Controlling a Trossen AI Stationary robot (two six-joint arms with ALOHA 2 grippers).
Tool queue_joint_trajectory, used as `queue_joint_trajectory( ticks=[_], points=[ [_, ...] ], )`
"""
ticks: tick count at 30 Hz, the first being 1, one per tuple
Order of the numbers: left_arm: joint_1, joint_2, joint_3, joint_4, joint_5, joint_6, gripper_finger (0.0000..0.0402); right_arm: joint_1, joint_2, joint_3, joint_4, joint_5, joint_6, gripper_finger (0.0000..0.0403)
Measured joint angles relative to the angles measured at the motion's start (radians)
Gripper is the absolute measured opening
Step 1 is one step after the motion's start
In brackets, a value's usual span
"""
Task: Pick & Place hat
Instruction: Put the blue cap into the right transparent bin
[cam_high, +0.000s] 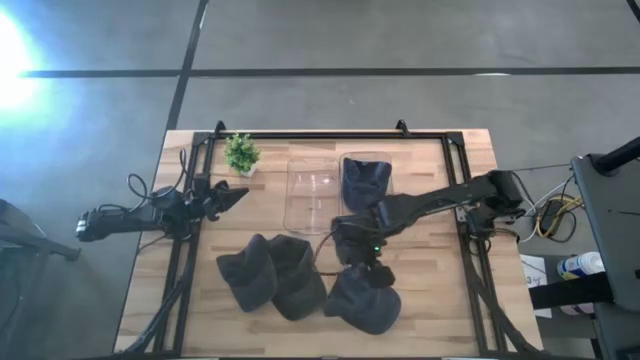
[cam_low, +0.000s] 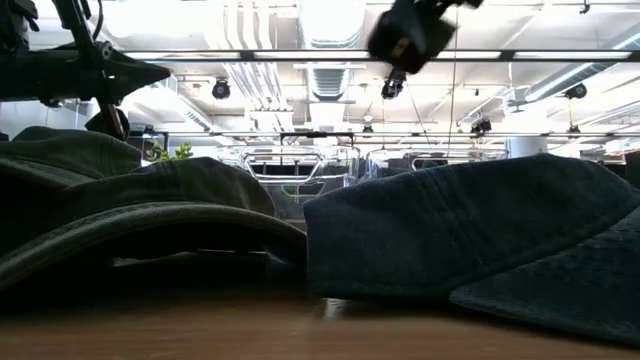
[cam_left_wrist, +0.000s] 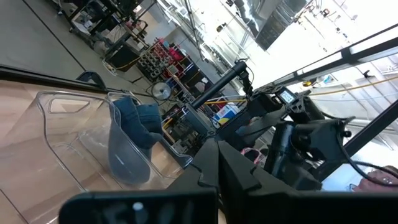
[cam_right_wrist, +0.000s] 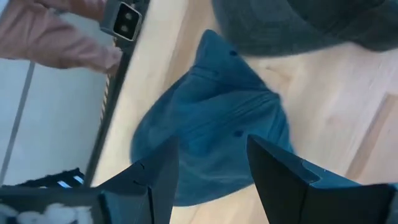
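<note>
The right arm reaches across the table, its right gripper (cam_right_wrist: 208, 168) pointing down with fingers spread apart. The left arm waits at the table's left edge, left gripper (cam_high: 232, 196) closed.

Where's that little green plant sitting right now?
In the high view, the small green plant stands near the table's far edge on the left side, just left of the empty clear bin.
</note>
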Motion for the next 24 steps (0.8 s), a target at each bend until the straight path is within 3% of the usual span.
queue_joint_trajectory(
  ticks=[6,13,24],
  points=[
    [0.0,0.0,0.0,0.0,0.008,-0.001,0.0,-0.066,0.141,0.099,-0.088,-0.011,-0.132,0.018],
    [0.0,0.0,0.0,0.0,0.027,0.001,0.0,-0.109,0.268,0.142,-0.129,-0.132,-0.222,0.0167],
    [0.0,0.0,0.0,-0.002,0.042,0.02,0.0,-0.105,0.321,0.177,-0.134,-0.109,-0.282,0.0177]
  ],
)
